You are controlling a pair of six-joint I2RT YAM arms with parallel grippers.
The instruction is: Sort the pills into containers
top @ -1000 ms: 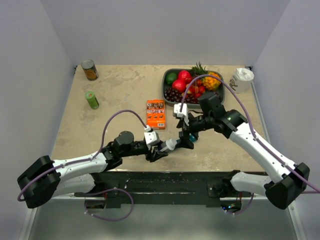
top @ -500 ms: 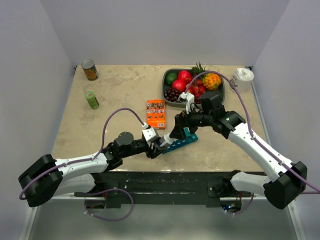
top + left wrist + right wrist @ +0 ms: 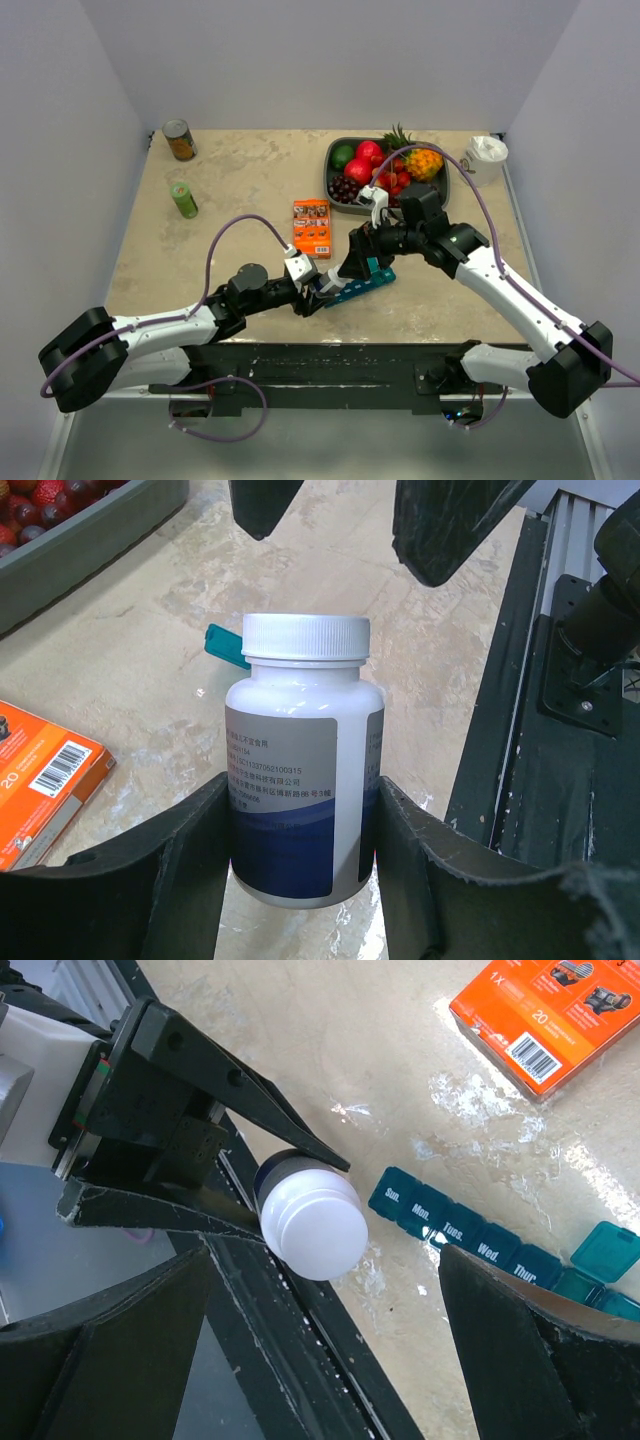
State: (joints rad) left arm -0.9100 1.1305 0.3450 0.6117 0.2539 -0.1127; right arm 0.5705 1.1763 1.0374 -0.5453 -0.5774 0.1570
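White plastic bottle with a blue-purple label (image 3: 303,770) sits clamped in the left gripper (image 3: 305,795). The right gripper (image 3: 322,1260), jaws spread wide, faces its white screw cap (image 3: 313,1225). Best to centre on the cap, close squarely, then twist. No pills show. The long teal plastic pill-organiser strip (image 3: 470,1240) lies close by.

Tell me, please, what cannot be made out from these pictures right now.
- Pills: none visible in any view; the capped, opaque white bottle hides its contents.
- Top view: the right gripper covers part of the teal pill organiser.
- Right wrist view: the organiser's far end is cut off by the frame edge and a finger; closed lids hide compartments.
- Left wrist view: the bottle hides all but one teal corner.
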